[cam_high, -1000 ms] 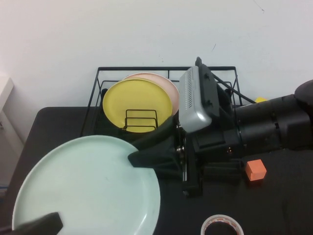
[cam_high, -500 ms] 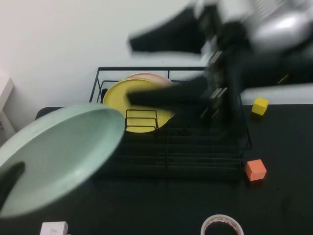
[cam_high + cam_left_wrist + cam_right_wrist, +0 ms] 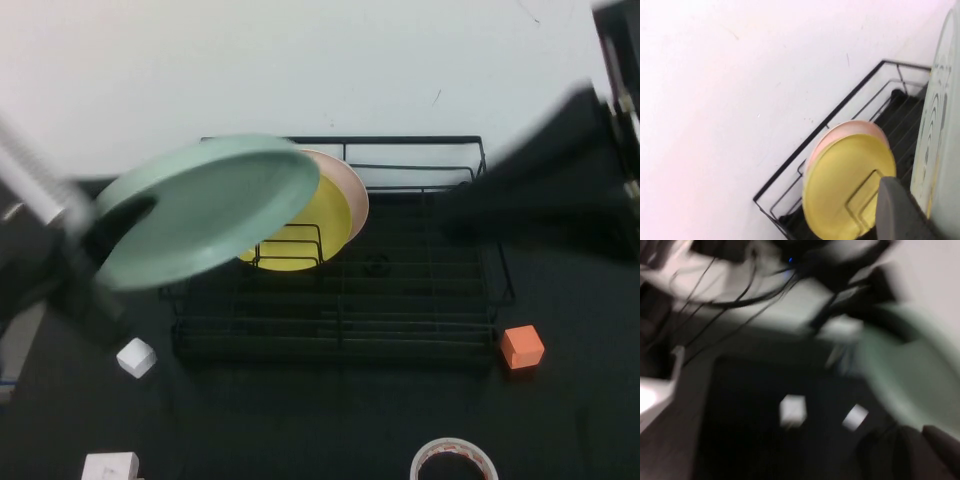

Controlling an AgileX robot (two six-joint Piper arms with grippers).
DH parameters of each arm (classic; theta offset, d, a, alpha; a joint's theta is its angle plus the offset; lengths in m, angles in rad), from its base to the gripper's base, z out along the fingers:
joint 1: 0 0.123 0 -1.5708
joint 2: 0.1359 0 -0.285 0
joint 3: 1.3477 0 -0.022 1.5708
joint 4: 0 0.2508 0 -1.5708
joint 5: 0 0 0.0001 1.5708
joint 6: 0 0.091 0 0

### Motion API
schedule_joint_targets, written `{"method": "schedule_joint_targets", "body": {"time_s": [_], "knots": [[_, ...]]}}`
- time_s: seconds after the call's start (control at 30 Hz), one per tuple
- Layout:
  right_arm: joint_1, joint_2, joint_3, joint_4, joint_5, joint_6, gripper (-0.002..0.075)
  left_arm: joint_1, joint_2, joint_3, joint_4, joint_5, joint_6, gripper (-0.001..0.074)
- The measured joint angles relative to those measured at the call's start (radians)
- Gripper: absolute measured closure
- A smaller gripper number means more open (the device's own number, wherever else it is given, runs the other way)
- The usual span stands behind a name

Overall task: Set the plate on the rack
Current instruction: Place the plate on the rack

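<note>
The pale mint-green plate [image 3: 210, 205] hangs tilted in the air over the left end of the black wire rack [image 3: 420, 300]. It partly covers the yellow plate [image 3: 310, 232] standing there. My left gripper [image 3: 120, 225] is shut on the plate's near-left rim. In the left wrist view the plate's edge [image 3: 940, 100] runs beside one finger [image 3: 895, 210]. The small wire holder [image 3: 290, 245] stands inside the rack, in front of the yellow plate. My right gripper [image 3: 470, 215] is a dark blur above the rack's right end, holding nothing that I can see.
A pink plate [image 3: 352, 195] leans behind the yellow one in the rack. An orange cube [image 3: 522, 347] lies right of the rack and a tape roll [image 3: 455, 460] at the front. Two white cubes [image 3: 136, 357] [image 3: 110, 467] lie at the front left.
My left gripper has carried the mint-green plate up and to the right, from the front left to over the rack's left end. My right arm has swung away to the right.
</note>
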Motion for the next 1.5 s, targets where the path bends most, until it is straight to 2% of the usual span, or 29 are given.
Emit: {"method": "schedule_joint_targets", "body": {"time_s": [0.2,0.47,0.87,1.07,1.3,1.4,1.5], "knots": [[0.000,-0.029,0.000,-0.172,0.155,0.141,0.0720,-0.009,0.325,-0.184,-0.067,0.021,0.297,0.0629],[0.000,-0.085,0.000,-0.371,0.205,0.351,0.0721,-0.030,0.652,-0.394,-0.123,0.052,0.473,0.0629],[0.000,-0.242,0.000,-0.459,0.205,0.523,0.0721,-0.037,0.891,-0.516,-0.314,0.027,0.849,0.0629],[0.000,-0.301,0.000,-0.515,0.207,0.589,0.0722,-0.037,0.959,-0.524,-0.324,0.054,0.932,0.0629],[0.000,-0.320,0.000,-0.519,0.207,0.605,0.0722,-0.037,0.998,-0.524,-0.328,0.053,0.928,0.0629],[0.000,-0.320,0.000,-0.519,0.207,0.605,0.0722,-0.037,1.000,-0.524,-0.328,0.052,0.854,0.0574],[0.000,-0.320,0.000,-0.519,0.207,0.605,0.0722,-0.037,1.000,-0.524,-0.330,0.080,0.746,0.0425]]}}
